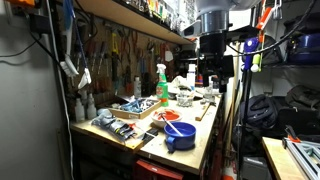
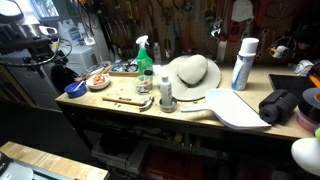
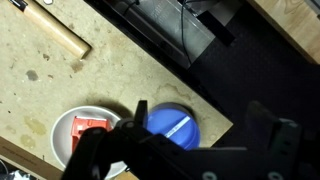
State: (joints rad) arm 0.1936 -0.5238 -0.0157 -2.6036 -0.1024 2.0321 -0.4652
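Bowl [image 3: 172, 125] of blue plastic, round, with a pale utensil resting across its inside. Sits on the workbench [image 3: 40, 80] close to the front edge, just beside a white dish [image 3: 80, 128] holding something red, probably set there within easy reach. Lies off to one side of the gripper [image 3: 185, 145], which hangs well above with fingers spread apart and nothing between them, likely to clear the clutter. Farther off, a wooden handle [image 3: 60, 40] lying flat; in an exterior view, a spray bottle [image 2: 143, 52] and a straw hat [image 2: 192, 72] mid-bench.
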